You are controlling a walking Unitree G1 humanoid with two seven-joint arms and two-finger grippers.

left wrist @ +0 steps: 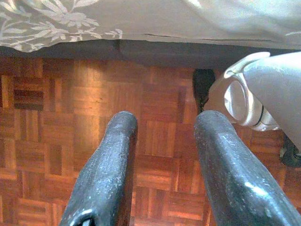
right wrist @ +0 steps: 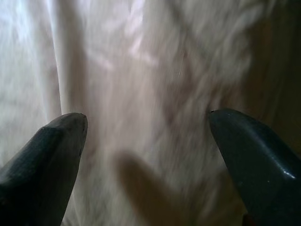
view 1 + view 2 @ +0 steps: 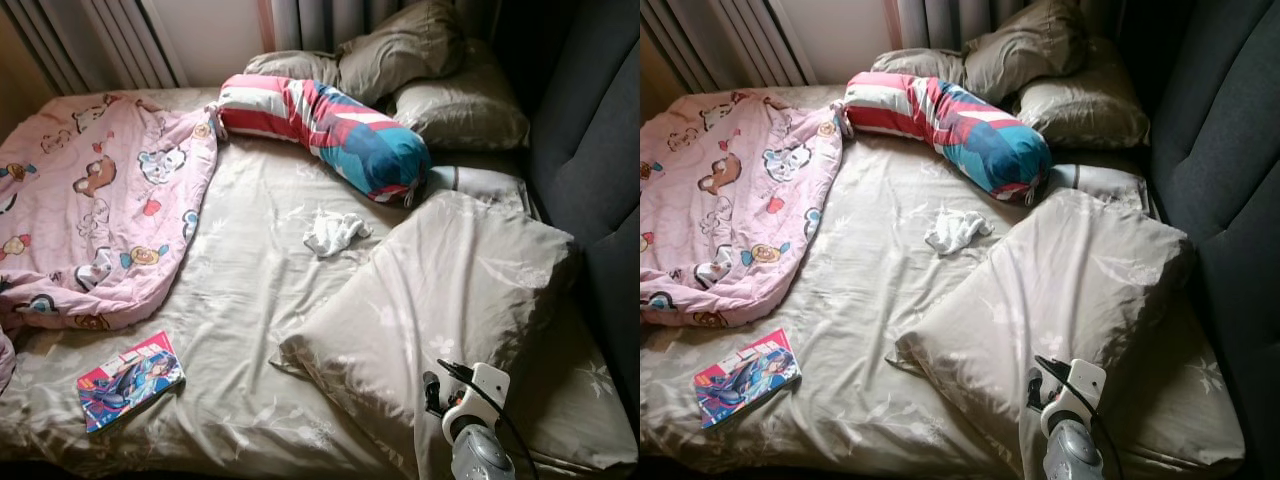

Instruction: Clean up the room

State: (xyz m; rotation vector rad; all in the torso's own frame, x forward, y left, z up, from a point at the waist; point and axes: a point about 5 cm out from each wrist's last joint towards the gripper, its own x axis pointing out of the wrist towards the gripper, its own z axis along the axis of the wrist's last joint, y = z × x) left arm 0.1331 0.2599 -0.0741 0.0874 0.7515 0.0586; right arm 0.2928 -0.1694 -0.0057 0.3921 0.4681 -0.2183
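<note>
- Bed (image 3: 250, 300) with a beige flowered sheet spreads under the head camera.
- Pink cartoon blanket (image 3: 90, 210) lies bunched at ten o'clock.
- Striped bolster (image 3: 320, 125) sits at twelve o'clock, with beige pillows (image 3: 420, 70) behind it.
- Small white cloth (image 3: 333, 232) lies at the centre, apart from the bolster.
- Large pillow (image 3: 450, 300) lies tilted at four o'clock.
- Magazine (image 3: 130, 380) rests near the bed edge at seven o'clock.
- Right gripper (image 2: 148, 127), fingers spread wide, grasps nothing over pale fabric.
- Left gripper (image 1: 164, 127), fingers parted and empty, hangs over wood floor (image 1: 61, 117) beside the bed.
</note>
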